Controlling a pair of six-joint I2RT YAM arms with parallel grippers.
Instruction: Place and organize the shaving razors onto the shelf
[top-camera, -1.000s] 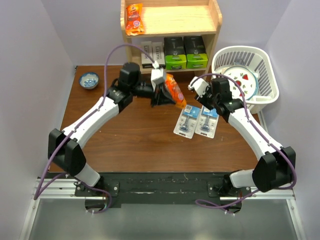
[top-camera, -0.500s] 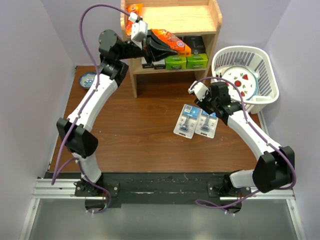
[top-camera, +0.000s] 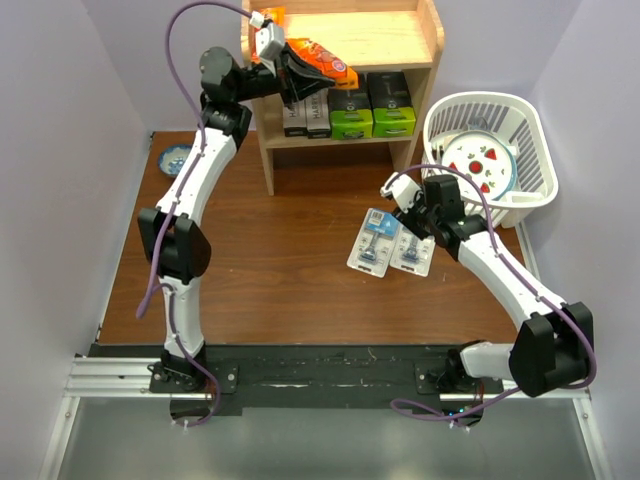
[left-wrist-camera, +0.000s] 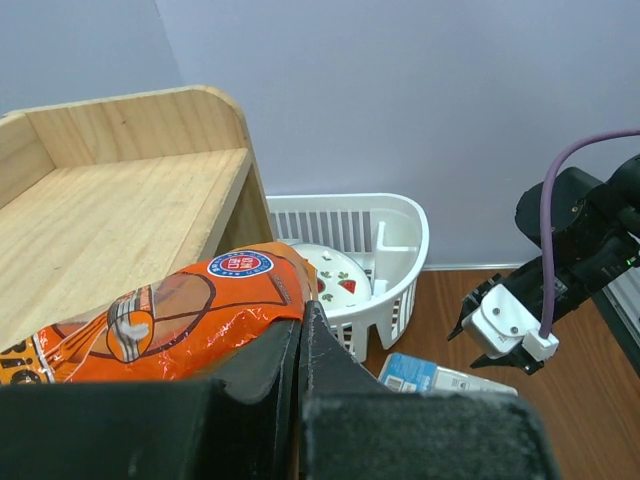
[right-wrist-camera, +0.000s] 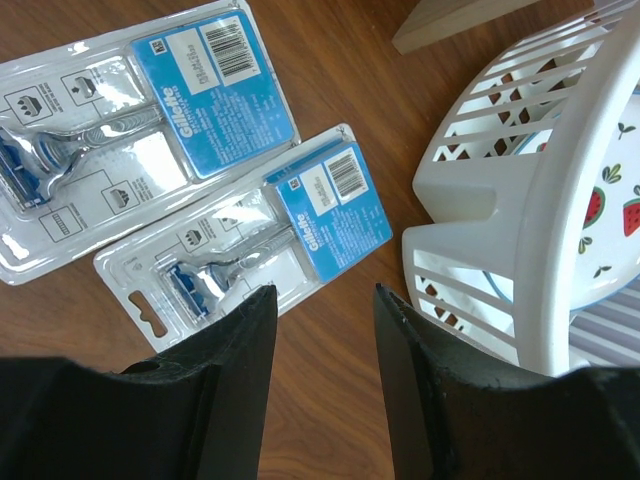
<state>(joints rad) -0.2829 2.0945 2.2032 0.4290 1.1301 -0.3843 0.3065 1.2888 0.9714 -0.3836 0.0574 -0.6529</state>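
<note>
My left gripper is shut on an orange snack packet and holds it over the top board of the wooden shelf. In the left wrist view the packet hangs beside the shelf top. Two black boxes with green ends and two HARRY'S boxes stand on the lower board. Two blue-header blister razor cards lie flat on the table. My right gripper is open just above them, with the cards below its fingers.
A white slatted basket with a strawberry plate stands right of the shelf, close to my right gripper. A second orange packet lies on the shelf top's left. A small blue bowl sits at the table's far left.
My left arm has lifted the orange packet from above the table up to the shelf top. My right gripper has shifted slightly over the blister cards and stays open.
</note>
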